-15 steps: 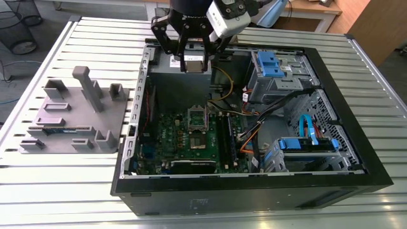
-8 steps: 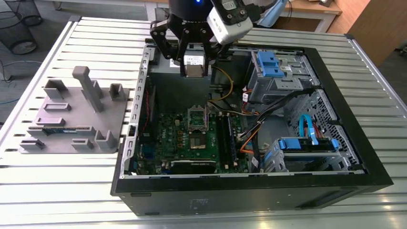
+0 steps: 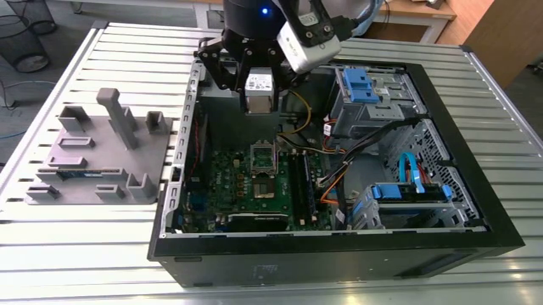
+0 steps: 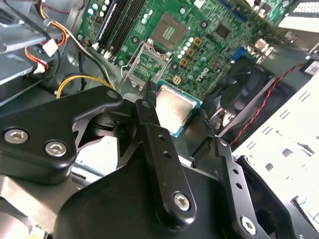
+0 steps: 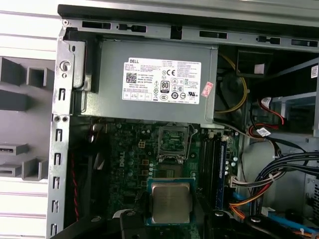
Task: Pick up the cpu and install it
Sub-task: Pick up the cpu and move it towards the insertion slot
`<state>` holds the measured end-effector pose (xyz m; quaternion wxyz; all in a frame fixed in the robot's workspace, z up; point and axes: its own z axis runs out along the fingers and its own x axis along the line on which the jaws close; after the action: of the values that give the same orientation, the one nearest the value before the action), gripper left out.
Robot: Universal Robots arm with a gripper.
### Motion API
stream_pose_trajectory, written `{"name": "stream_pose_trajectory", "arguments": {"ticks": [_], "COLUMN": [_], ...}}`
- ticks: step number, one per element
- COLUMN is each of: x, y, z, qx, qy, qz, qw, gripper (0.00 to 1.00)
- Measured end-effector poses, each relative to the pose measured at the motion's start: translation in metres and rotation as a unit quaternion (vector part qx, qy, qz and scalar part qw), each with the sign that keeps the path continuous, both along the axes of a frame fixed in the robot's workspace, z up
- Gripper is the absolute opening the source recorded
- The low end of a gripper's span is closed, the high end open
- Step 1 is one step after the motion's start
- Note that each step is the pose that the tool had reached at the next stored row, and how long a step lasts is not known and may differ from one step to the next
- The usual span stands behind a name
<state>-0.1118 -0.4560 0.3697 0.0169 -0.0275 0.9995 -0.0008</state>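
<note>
- The gripper is closed on the chip. One black finger presses one edge and its partner presses the opposite edge.
- The chip is held flat with its shiny metal top facing up toward the wrist. It hangs in the air above the green board and touches nothing but the fingers.
- The chip is close to square, so it has no real long axis. What counts is whether its edges line up with the socket; in the first wrist view its sides run roughly parallel to the socket's metal frame, which is swung open.
- The socket is below the gripper. In the exterior view it sits further toward the lower edge of the picture than the gripper does, so I judge the chip is not yet directly over it.
- The arm reaches in from the far side of the exterior view, with its wrist pointing down into the open computer case.
- Just beyond the socket frame is the grey power box with a white label.
- Bundles of coloured wires lie beside the board.
- A grey parts holder sits outside the case, at the exterior view's left, on the slatted table.
</note>
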Motion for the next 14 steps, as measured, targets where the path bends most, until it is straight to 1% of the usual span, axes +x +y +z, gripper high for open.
{"name": "stream_pose_trajectory", "arguments": {"ticks": [3, 5, 14], "x": [0.0000, 0.0000, 0.0000], "y": [-0.0063, -0.0089, -0.0093], "z": [0.0001, 0.0000, -0.0004], "qx": [-0.0001, -0.0001, -0.0001], "qy": [0.0000, 0.0000, 0.0000], "qz": [0.000, 0.000, 0.000], "qw": [1.00000, 1.00000, 1.00000], "gripper": [0.47, 0.47, 0.47]}}
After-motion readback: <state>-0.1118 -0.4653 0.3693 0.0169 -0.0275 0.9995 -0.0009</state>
